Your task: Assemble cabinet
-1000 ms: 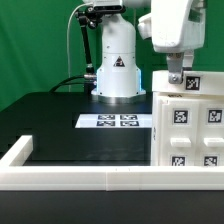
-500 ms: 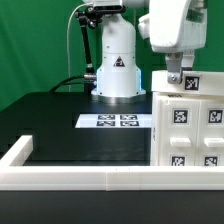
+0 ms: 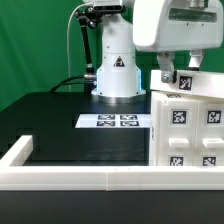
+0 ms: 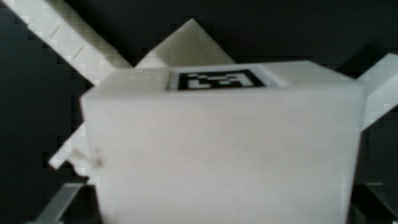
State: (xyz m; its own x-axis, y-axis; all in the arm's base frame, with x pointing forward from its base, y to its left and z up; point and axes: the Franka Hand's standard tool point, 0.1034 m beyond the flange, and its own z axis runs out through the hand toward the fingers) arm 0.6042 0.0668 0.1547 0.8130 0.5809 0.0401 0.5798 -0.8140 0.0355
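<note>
The cabinet (image 3: 190,125), a big white box with marker tags and small drawer-like blocks on its front, stands at the exterior view's right. My gripper (image 3: 177,72) hangs just above its top edge, holding a long tagged white part (image 3: 186,83) on top. In the wrist view that part (image 4: 214,140) fills the picture, with one tag (image 4: 215,79) on its upper face. My gripper (image 4: 217,208) is closed on it, its dark fingers (image 4: 61,200) to either side of the white body. They touch it.
The marker board (image 3: 118,121) lies flat on the black table in front of the robot base (image 3: 115,65). A long white rail (image 3: 80,178) edges the table's front and turns back at the exterior view's left (image 3: 18,150).
The hand has turned about its upright axis above the cabinet, now showing its broad side. The cabinet has shifted slightly to the left.
</note>
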